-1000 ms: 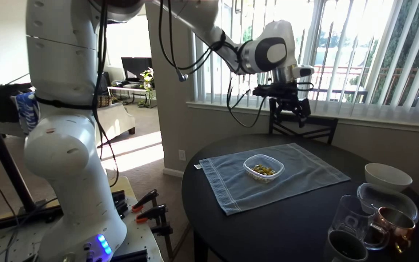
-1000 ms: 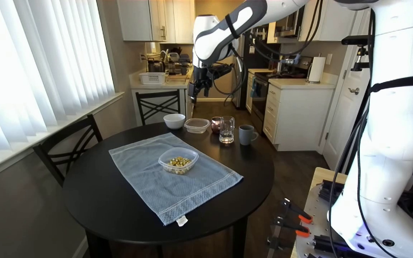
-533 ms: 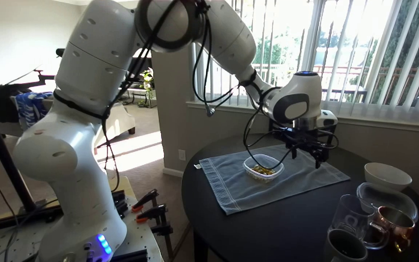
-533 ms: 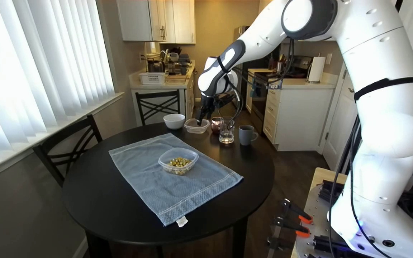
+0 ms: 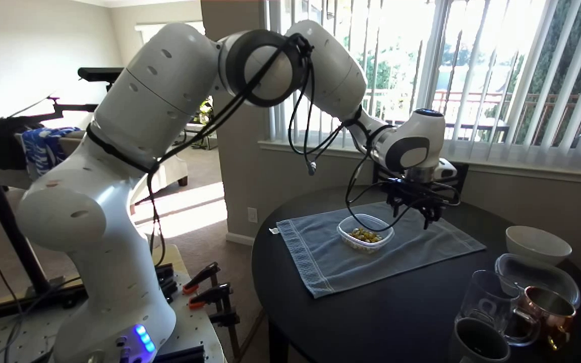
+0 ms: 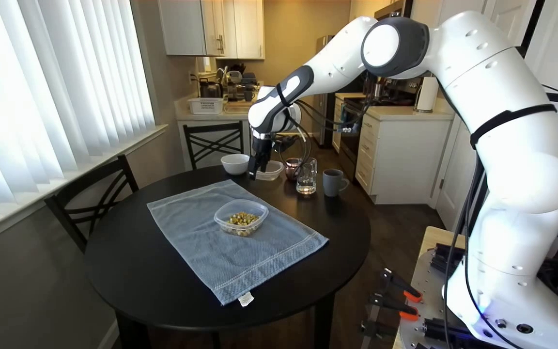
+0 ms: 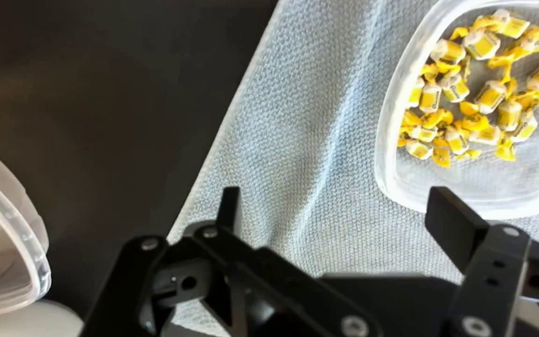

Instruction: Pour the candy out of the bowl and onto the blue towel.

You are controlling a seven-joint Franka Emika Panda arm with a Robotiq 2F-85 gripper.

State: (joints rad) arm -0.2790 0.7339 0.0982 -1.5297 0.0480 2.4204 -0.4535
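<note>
The clear bowl [image 5: 343,231] sits upright on the blue towel [image 5: 315,262], with a heap of yellow-wrapped candy [image 5: 365,235] inside. In an exterior view, the bowl [image 6: 221,220], candy [image 6: 242,219] and towel [image 6: 196,213] also show. My gripper [image 5: 412,218] hangs above the towel's far part, beside the bowl and apart from it. In the wrist view the fingers [image 7: 332,201] are spread wide with only towel [image 7: 297,140] between them. The bowl [image 7: 386,145] with its candy [image 7: 489,96] is at upper right, partly cut off, one fingertip overlapping its rim in the picture.
On the dark table [image 6: 133,271] stand a white bowl [image 6: 235,165], an empty clear container [image 6: 270,170], a copper mug [image 6: 292,169], a glass mug [image 6: 306,177] and a grey mug [image 6: 333,183]. Chairs [image 6: 97,194] stand by the window.
My gripper has come down from high up but is still well above the table. In the last half second it has shifted sideways toward the towel. The bowl, candy and towel have not moved.
</note>
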